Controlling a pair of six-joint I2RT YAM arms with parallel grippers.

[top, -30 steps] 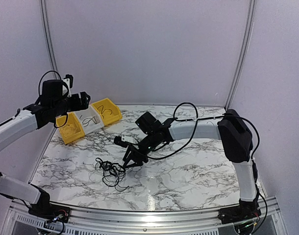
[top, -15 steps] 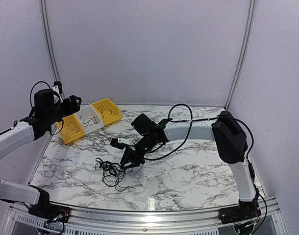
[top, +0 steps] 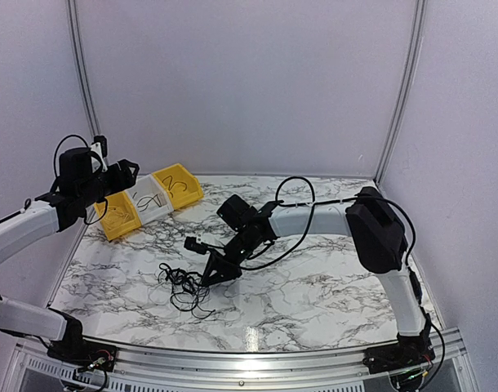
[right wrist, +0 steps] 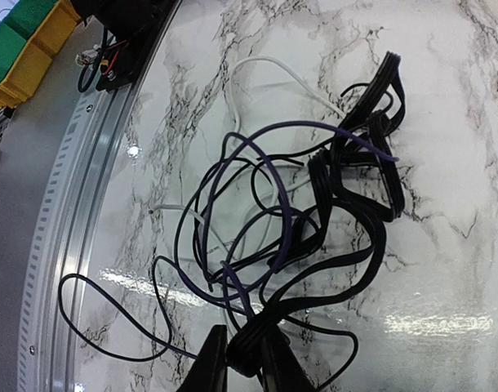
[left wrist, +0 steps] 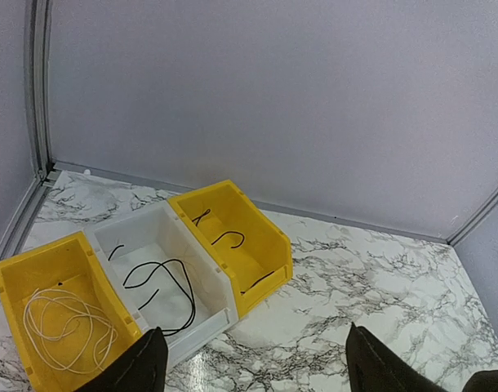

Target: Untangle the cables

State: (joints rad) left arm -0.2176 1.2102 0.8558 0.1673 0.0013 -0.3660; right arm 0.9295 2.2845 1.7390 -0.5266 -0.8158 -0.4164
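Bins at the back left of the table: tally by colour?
Yellow bins: 2
White bin: 1
Total: 3

The table [top: 331, 302] has a glossy white top with grey marble veins, and a bright spot of light [top: 251, 336] reflects on it near the front. A ribbed metal rail [top: 257, 361] runs along the near edge. Behind stands a plain, pale lilac back wall [top: 241, 82], with similar side walls at the left [top: 28, 90] and the right [top: 469, 163]. Thin metal posts [top: 80, 73], slightly curved, mark the two back corners.
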